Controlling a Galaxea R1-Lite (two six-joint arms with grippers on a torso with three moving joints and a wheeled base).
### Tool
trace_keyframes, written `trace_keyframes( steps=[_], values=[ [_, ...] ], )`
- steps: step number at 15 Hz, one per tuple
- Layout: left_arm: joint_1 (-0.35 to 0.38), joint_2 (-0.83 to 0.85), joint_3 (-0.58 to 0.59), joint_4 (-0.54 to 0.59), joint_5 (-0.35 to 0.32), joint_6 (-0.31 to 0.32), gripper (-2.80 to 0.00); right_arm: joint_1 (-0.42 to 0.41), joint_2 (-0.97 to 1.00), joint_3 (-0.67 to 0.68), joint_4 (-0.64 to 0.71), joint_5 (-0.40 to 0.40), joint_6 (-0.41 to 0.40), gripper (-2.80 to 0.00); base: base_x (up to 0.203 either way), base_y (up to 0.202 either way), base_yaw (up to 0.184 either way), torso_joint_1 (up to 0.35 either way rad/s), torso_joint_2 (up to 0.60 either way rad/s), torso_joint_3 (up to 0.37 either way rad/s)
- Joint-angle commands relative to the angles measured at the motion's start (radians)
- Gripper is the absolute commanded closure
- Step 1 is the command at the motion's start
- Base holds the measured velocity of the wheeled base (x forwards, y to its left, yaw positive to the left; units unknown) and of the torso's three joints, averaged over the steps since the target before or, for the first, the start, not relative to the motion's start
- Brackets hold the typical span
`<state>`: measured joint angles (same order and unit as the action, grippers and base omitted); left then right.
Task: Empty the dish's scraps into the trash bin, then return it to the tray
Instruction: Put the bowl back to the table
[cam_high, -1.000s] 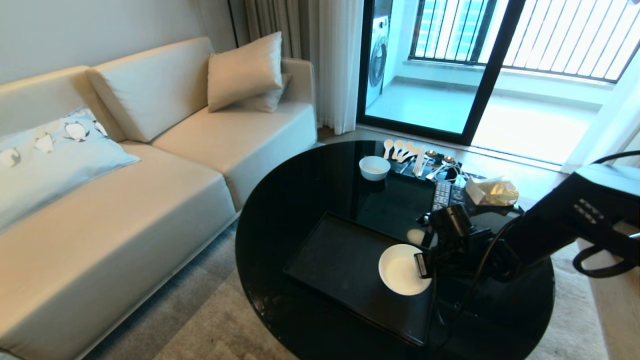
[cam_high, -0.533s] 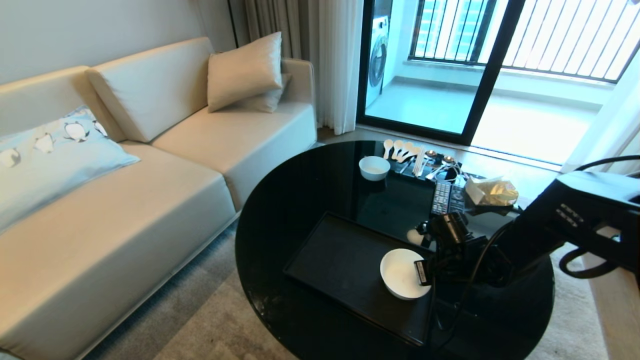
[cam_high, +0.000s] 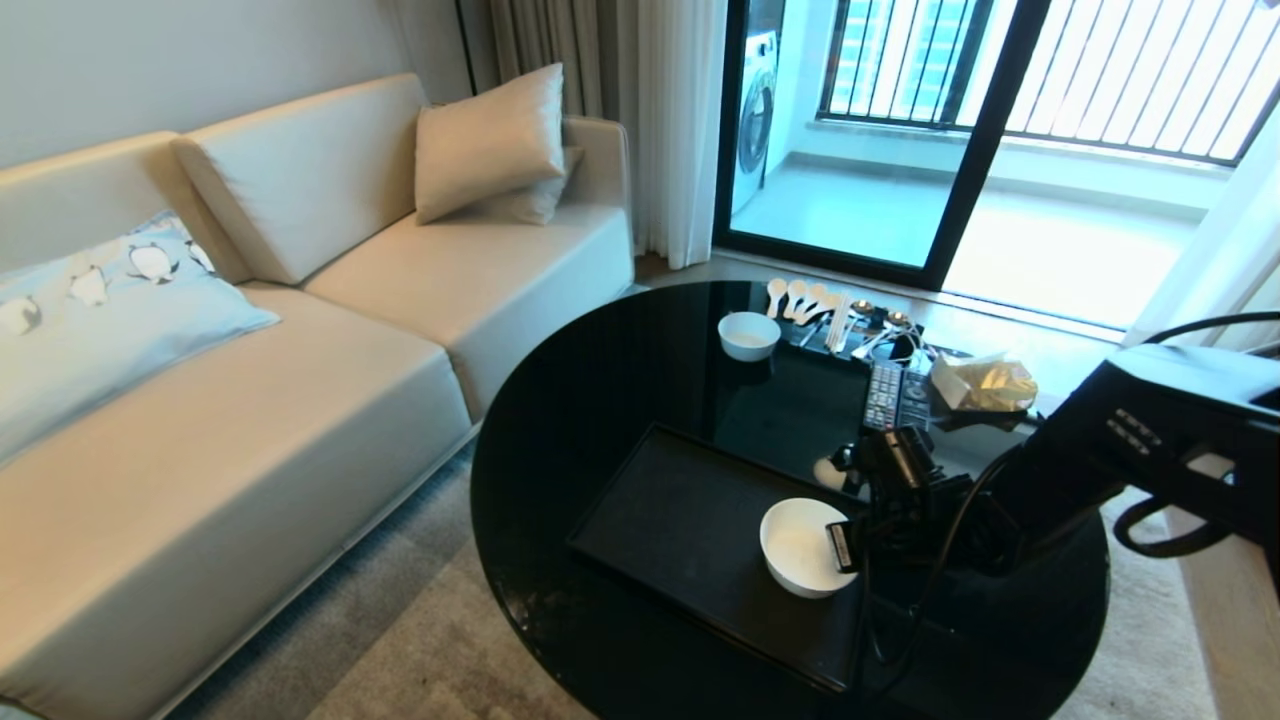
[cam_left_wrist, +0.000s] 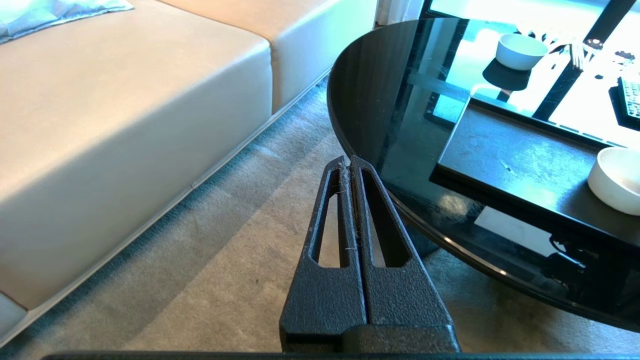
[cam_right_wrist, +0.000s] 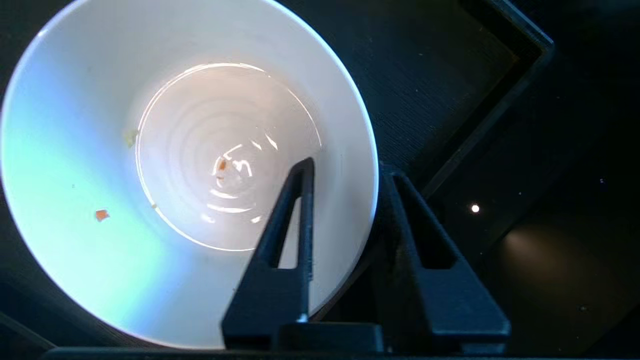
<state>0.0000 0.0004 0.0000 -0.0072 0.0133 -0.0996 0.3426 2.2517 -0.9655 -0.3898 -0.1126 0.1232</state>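
The dish (cam_high: 795, 545), a deep white bowl, sits upright on the black tray (cam_high: 680, 520) near its right back corner. Inside the dish (cam_right_wrist: 175, 150) I see only tiny orange flecks (cam_right_wrist: 102, 215) of scraps. My right gripper (cam_right_wrist: 350, 170) straddles the rim, one finger inside and one outside, open with a gap on each side. In the head view the right gripper (cam_high: 840, 548) stands at the dish's right edge. My left gripper (cam_left_wrist: 350, 159) is shut and empty, parked over the carpet beside the table. The trash bin is out of view.
The tray lies on a glossy black round table (cam_high: 600, 380). At the table's far side are a smaller white bowl (cam_high: 748, 334), white spoons (cam_high: 800, 297), a remote (cam_high: 884, 392) and a crumpled yellowish bag (cam_high: 985, 383). A beige sofa (cam_high: 300, 350) stands to the left.
My right arm has sunk a little and the dish has settled slightly lower on the tray. The left arm has not moved.
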Motion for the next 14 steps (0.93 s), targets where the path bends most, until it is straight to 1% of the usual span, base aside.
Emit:
trace_keyframes(
  steps=[1, 6, 9, 11, 14],
  values=[
    [0.0, 0.0, 0.0, 0.0, 0.001, -0.002, 0.0, 0.001, -0.008, -0.007, -0.009, -0.001, 0.001, -2.8, 0.0, 0.0, 0.0, 0.0, 0.0, 0.0],
    [0.0, 0.0, 0.0, 0.0, 0.001, -0.002, 0.0, 0.0, -0.042, -0.018, -0.038, -0.002, 0.001, -2.8, 0.0, 0.0, 0.0, 0.0, 0.0, 0.0],
    [0.0, 0.0, 0.0, 0.0, 0.001, -0.002, 0.0, -0.005, -0.082, -0.021, -0.038, -0.004, -0.032, -2.8, 0.0, 0.0, 0.0, 0.0, 0.0, 0.0],
    [0.0, 0.0, 0.0, 0.0, 0.001, -0.002, 0.0, -0.011, -0.121, -0.02, -0.04, -0.004, -0.048, -2.8, 0.0, 0.0, 0.0, 0.0, 0.0, 0.0],
    [0.0, 0.0, 0.0, 0.0, 0.001, -0.002, 0.0, -0.011, -0.206, -0.006, -0.036, -0.003, -0.048, -2.8, 0.0, 0.0, 0.0, 0.0, 0.0, 0.0]
  ],
)
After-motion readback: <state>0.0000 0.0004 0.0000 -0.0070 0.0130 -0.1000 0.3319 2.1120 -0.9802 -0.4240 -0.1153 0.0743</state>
